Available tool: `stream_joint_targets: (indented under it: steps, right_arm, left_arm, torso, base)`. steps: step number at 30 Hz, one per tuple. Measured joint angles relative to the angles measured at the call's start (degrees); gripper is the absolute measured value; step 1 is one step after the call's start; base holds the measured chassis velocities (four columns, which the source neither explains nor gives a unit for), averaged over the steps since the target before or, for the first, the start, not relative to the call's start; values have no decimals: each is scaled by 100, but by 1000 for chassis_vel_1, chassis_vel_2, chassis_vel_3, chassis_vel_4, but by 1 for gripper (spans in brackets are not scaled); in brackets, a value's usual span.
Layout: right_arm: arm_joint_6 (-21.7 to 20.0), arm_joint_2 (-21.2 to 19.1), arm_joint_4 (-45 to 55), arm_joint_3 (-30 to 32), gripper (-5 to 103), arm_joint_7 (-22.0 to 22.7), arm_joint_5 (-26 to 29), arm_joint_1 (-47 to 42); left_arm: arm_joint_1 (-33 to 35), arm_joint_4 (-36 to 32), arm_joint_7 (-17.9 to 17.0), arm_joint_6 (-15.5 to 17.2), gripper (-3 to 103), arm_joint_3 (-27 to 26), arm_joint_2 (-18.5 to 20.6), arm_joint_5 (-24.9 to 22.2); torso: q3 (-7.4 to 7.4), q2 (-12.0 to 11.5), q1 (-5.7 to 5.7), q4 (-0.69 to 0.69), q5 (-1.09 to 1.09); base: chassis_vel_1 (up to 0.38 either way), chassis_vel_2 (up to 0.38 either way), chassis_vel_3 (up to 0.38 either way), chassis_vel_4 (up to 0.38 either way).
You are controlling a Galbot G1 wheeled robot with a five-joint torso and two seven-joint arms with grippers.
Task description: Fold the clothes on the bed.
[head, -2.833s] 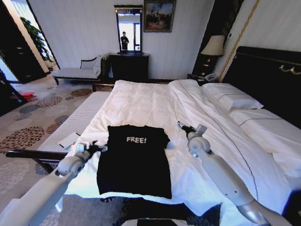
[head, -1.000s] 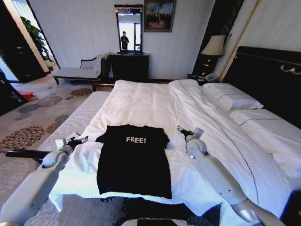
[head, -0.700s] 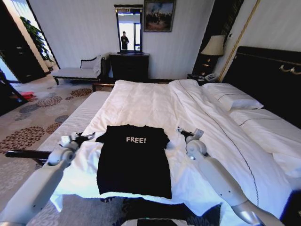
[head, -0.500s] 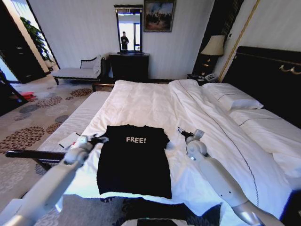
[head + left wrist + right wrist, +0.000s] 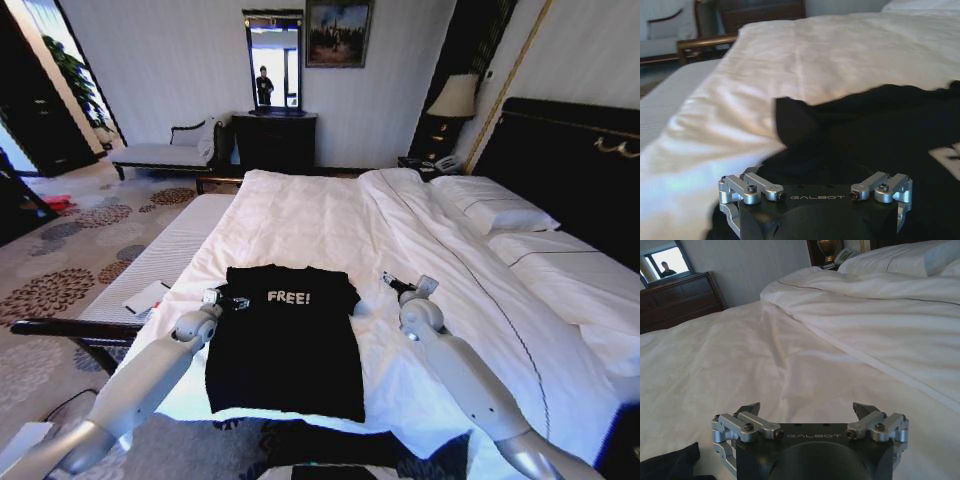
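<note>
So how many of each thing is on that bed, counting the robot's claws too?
T-shirt: 1, black
Pillows: 2, white
Duvet: 1, white
Grippers, left and right: 2
Total: 6

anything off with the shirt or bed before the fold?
Nothing stands out. The T-shirt lies flat on the bed, lettering up. Left gripper is at its sleeve; right gripper sits open over bare duvet.
</note>
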Motion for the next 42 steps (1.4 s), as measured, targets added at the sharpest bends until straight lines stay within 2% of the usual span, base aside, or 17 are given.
stream_joint_targets:
  steps: [5,7,10,13,15,22,30,32,37,40,41,42]
  right_arm:
    - [-4,77,-56,-81,100,19,-15,78]
    - [-5,103,-78,-141,100,39,-19,122]
    - [-9,104,-86,-168,100,55,-19,141]
    - [-15,93,-93,-188,100,83,-19,162]
    - [-24,46,-87,-182,100,113,-10,160]
    - [-31,23,-55,-159,100,128,4,139]
    - [-33,-12,-18,-123,100,134,18,82]
    - [8,-30,-5,-101,100,67,128,73]
    - [172,9,140,-86,100,-165,994,197]
    - [19,66,263,-182,100,-171,1632,303]
    - [19,66,263,-182,100,-171,1632,303]
    - [-77,90,319,-197,100,-118,1847,326]
  left_arm:
    - [-134,348,35,-3,100,-177,76,-7]
    - [-230,774,123,-30,100,-306,63,-10]
    - [-266,970,181,-58,100,-369,37,-11]
    - [-328,1272,267,-133,100,-489,-12,7]
    - [-570,1755,358,-311,100,-812,25,-38]
    - [-863,1975,363,-379,100,-1220,140,-333]
    - [-683,1496,283,-403,100,-1724,185,-674]
    - [-584,1177,150,-380,100,-1979,255,-893]
    - [-347,183,-194,-236,100,-2526,672,-1674]
    - [-120,-545,-471,-142,100,-3013,1035,-2443]
    - [-120,-545,-471,-142,100,-3013,1035,-2443]
    - [-66,-781,-563,-126,100,-3158,1159,-2738]
  torso:
    - [0,0,0,2,0]
    - [0,0,0,1,-1]
    - [0,0,0,1,-1]
    - [0,0,0,0,-2]
    - [0,0,0,-1,-2]
    - [0,0,0,2,1]
    - [0,0,-1,-1,-1]
    - [0,0,-1,-3,-2]
    - [0,0,-1,2,-1]
    - [0,0,-1,4,0]
    - [0,0,-1,4,0]
    - [-1,0,-1,5,0]
  base:
    - [0,0,0,0]
    - [0,0,0,0]
    - [0,0,0,0]
    - [0,0,0,0]
    - [0,0,0,0]
    - [0,0,0,0]
    - [0,0,0,0]
    - [0,0,0,0]
    - [0,0,0,0]
    - [0,0,0,0]
    - [0,0,0,0]
    - [0,0,0,0]
